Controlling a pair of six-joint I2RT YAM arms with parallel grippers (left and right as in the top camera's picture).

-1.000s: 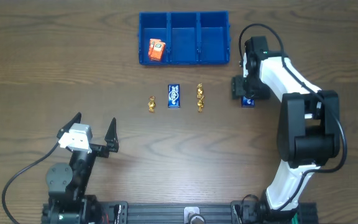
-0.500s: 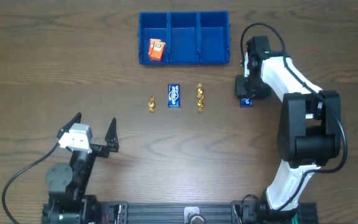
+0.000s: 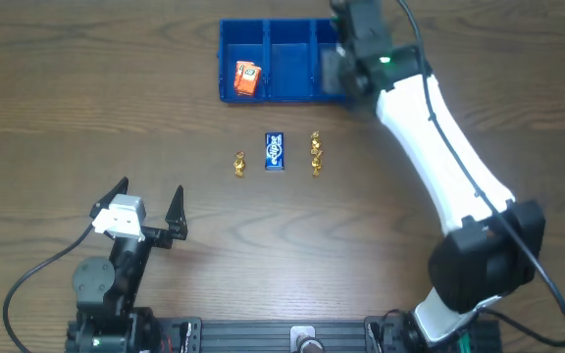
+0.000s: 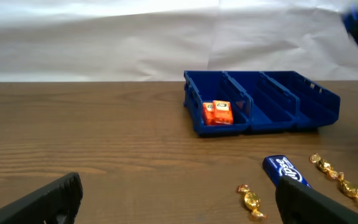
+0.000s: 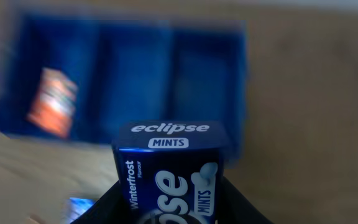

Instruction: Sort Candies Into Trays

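My right gripper [image 3: 344,61] hangs above the right end of the blue three-bin tray [image 3: 290,96], shut on a dark blue mint box [image 5: 173,167] that stands upright between its fingers. In the tray's left bin lie orange candy packs [image 3: 247,78]. On the table in front of the tray lie a second blue mint pack [image 3: 275,150], one gold candy [image 3: 240,163] to its left and a short row of gold candies [image 3: 316,154] to its right. My left gripper [image 3: 150,211] rests open near the front left, far from the candies.
The tray's middle bin [image 3: 290,54] and right bin [image 4: 297,99] look bare. A white backdrop [image 4: 104,37] rises behind the tray. Bare wooden tabletop [image 3: 86,108] stretches to the left of the candies.
The right gripper lifted the blue mint box off the table at the right and swung up and left over the tray. The left arm stayed still.
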